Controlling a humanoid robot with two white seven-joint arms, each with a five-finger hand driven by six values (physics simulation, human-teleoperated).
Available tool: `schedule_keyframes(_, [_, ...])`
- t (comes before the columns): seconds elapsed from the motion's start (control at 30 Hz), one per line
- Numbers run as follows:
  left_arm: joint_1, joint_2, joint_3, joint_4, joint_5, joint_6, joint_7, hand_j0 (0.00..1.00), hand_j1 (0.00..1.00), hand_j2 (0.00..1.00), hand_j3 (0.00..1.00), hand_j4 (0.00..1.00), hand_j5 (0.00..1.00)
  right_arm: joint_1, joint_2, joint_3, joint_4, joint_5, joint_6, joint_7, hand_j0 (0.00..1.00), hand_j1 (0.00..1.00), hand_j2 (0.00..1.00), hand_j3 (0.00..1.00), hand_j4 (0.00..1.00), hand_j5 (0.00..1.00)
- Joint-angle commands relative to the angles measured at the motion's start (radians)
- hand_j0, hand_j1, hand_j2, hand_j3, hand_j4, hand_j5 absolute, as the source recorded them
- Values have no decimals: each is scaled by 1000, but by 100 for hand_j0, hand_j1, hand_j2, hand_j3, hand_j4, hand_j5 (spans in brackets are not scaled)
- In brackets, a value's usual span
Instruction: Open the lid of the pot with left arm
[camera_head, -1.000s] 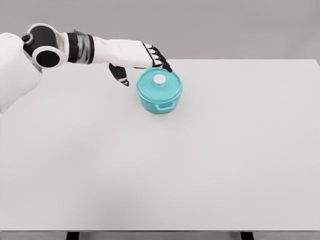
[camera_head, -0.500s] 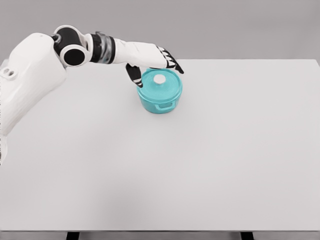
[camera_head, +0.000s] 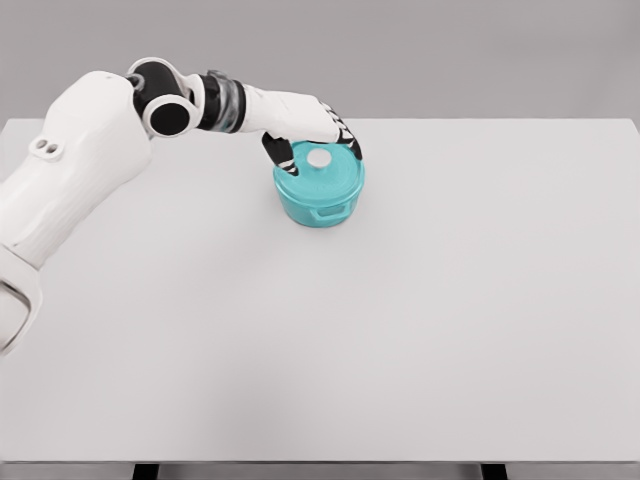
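Observation:
A teal pot (camera_head: 319, 195) stands on the white table (camera_head: 400, 330), midway between left and right, toward the far edge. Its teal lid (camera_head: 325, 171) is seated on it and carries a white knob (camera_head: 319, 158). My left hand (camera_head: 318, 142) hovers over the lid's far side. The fingers (camera_head: 347, 140) spread over the back rim and the thumb (camera_head: 276, 155) hangs down at the pot's left edge. Nothing is held in the hand. The knob shows uncovered just in front of the palm. The right arm is out of view.
My left arm (camera_head: 90, 160) reaches in from the left edge across the table's far left corner. A small handle (camera_head: 331, 212) sticks out of the pot's near side.
The left arm has swung forward and lower. The hand has dropped from beside and behind the pot to sit closer over the lid's far rim. The pot has not moved.

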Motion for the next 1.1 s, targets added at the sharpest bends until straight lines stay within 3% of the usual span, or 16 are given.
schedule_keyframes(0.0, [0, -8, 2, 18, 3, 3, 0, 84, 84, 84, 84, 84, 84, 0, 0, 0, 0, 0, 0, 0, 100, 100, 100, 100, 100, 100])
schedule_keyframes(0.5, [0, -48, 4, 98, -25, 3, 0, 84, 84, 84, 84, 84, 84, 0, 0, 0, 0, 0, 0, 0, 100, 100, 100, 100, 100, 100])
schedule_keyframes(1.07, [0, -62, 19, 107, -62, 3, 0, 83, 83, 83, 83, 83, 83, 0, 0, 0, 0, 0, 0, 0, 100, 100, 100, 100, 100, 100])
